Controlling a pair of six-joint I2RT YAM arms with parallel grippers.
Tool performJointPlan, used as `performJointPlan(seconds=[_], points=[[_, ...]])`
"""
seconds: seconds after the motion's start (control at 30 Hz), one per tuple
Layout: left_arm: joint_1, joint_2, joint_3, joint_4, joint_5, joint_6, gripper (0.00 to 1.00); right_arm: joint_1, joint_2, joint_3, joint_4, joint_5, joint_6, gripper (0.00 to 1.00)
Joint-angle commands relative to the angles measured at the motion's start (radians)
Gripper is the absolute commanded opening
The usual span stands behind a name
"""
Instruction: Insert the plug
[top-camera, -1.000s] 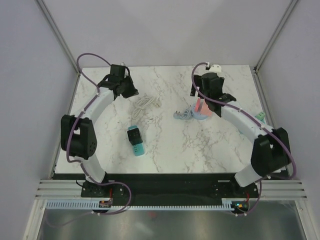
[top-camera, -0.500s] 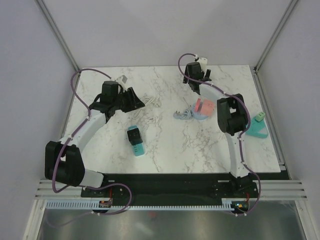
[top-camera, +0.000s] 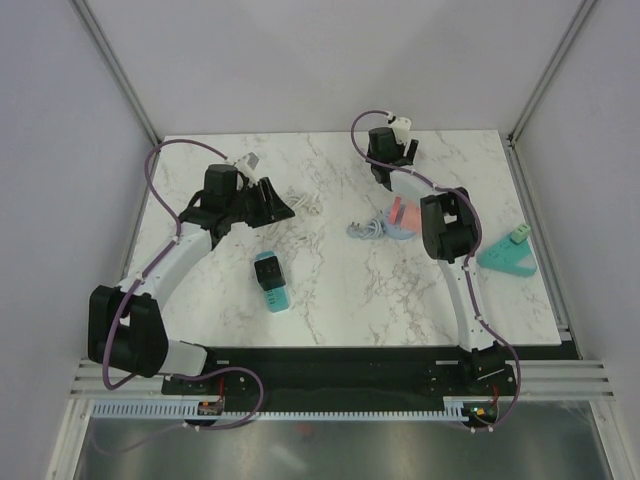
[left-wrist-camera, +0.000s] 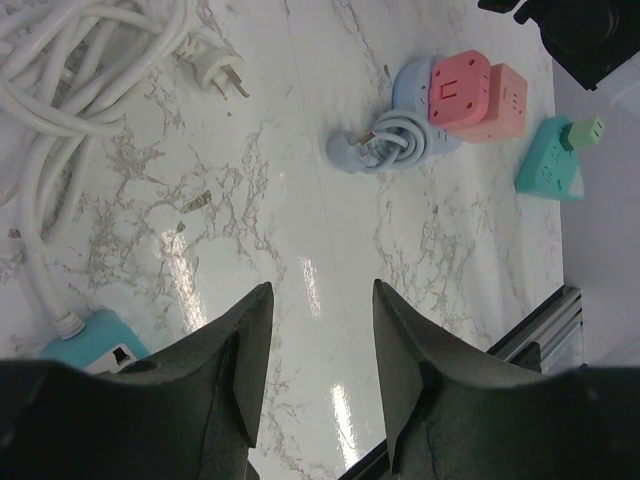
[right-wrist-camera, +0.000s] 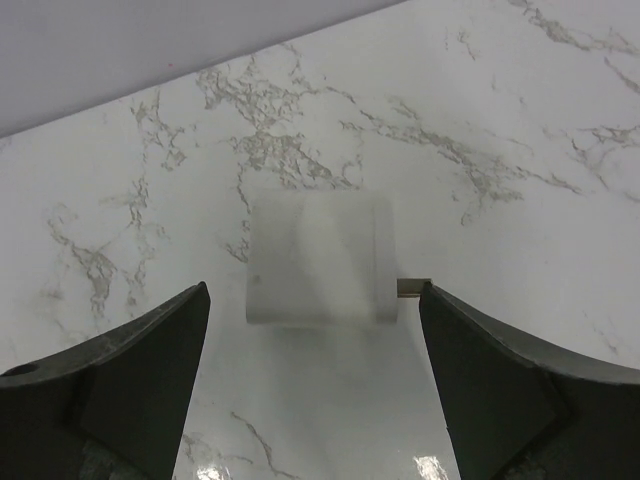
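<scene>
**Status.** The plug is lying on the table well to the left of the pink socket, at the end of the coiled cable. The left gripper is hovering just beside that coil, also left of the pink socket. Its jaws are standing partly apart and pinching nothing. The right gripper is hanging behind the pink socket with its jaws spread wide, also gripping nothing.

**Hazards.**
- The plug is resting close against the coil, so closing jaws may catch a cable loop instead of the plug body.
- The plug is lying flat. A skewed grasp may bring the prongs crooked to the pink socket, which looks unfixed and is likely to slide instead of accepting them.
- The coil may snag while trailing and twist the plug in the grip.
- The blue cord is lying against the pink socket on its left, in the likely approach path.

**View differences.**
- The top view is showing both arms and the strip, nearer than the pink socket and to its left. It is not resolving the prongs.
- The left wrist view is showing the prongs, the slots in the pink socket, and the cable running into the strip.
- Only the right wrist view is showing a pale block between the right jaws, touching neither. It is too blurred to identify.
</scene>
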Motion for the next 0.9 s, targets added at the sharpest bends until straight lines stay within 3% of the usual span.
performJointPlan(seconds=[0.0, 0.4, 0.5, 0.63, 0.87], points=[[-0.003, -0.028, 0.023, 0.046, 0.023, 0.043, 0.52, -0.003, 0.030, 0.080, 0.085, 0.056, -0.059, 0.94], [-0.003, -0.029, 0.037, 0.054, 0.023, 0.038, 0.52, -0.046, 0.082, 0.152, 0.051, -0.041, -0.071, 0.92], [-0.003, -0.035, 0.043, 0.054, 0.037, 0.026, 0.52, -0.060, 0.077, 0.149, 0.027, -0.163, -0.068, 0.82], [-0.003, -0.052, 0.045, 0.051, 0.042, 0.023, 0.52, -0.060, 0.048, 0.111, -0.007, -0.208, -0.090, 0.64], [-0.003, -0.120, 0.023, 0.031, 0.026, 0.037, 0.56, -0.052, 0.011, 0.071, -0.047, -0.429, -0.137, 0.50]])
